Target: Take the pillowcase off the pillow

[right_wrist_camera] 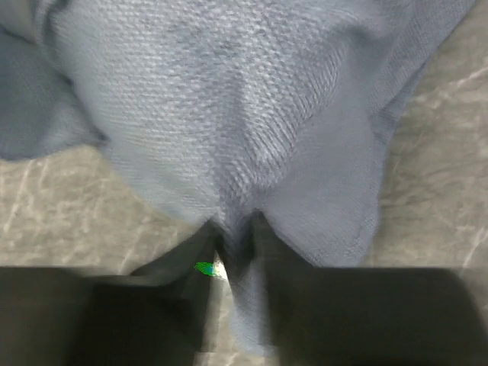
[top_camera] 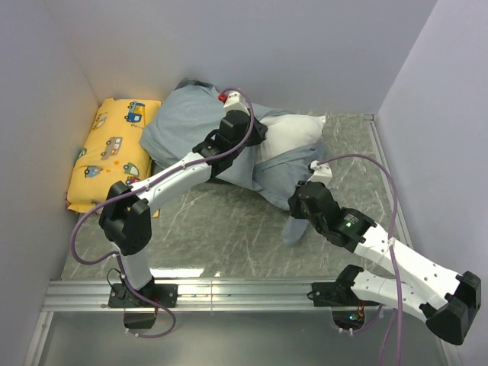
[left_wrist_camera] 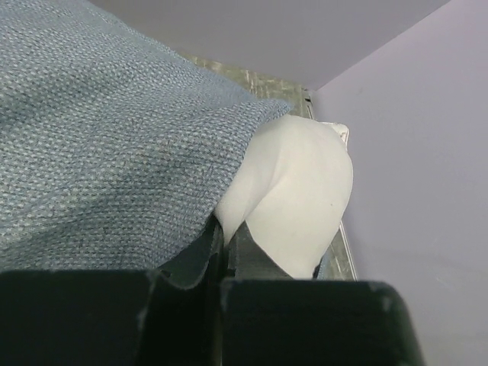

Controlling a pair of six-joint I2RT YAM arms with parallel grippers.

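1. Work surface: a grey marbled table (top_camera: 213,229), enclosed on three sides by plain pale lavender walls (top_camera: 267,46).

2. Pillowcase (top_camera: 183,126): a large soft blue-grey woven fabric case. It is found heaped at the far middle of the table, with the bulk bunched toward the back left. A lower flap is drawn out toward the near right, and one corner is trailed onto the bare table. Part of the white pillow is still covered by it.

3. Pillow (top_camera: 293,133): a plump plain white rectangular pillow, laid at the far right of the heap. Its right end is exposed past the case opening, and the rest is hidden under the fabric.

4. Second pillow (top_camera: 114,149): a smaller yellow cushion printed with cartoon cars. It is set against the left wall, just beside the grey heap.

5. Left arm (top_camera: 175,179): white and black, stretched diagonally from the near-left base to the middle of the heap.

6. Right arm (top_camera: 396,263): white and black, bent in from the near right toward the drawn-out flap.

7. Left gripper (left_wrist_camera: 226,236): its jaws are brought together, and a bit of the white pillow is pinched at the pillowcase's opening.

8. Right gripper (right_wrist_camera: 236,244): its jaws are clamped on a gathered fold of the pillowcase, low over the table.
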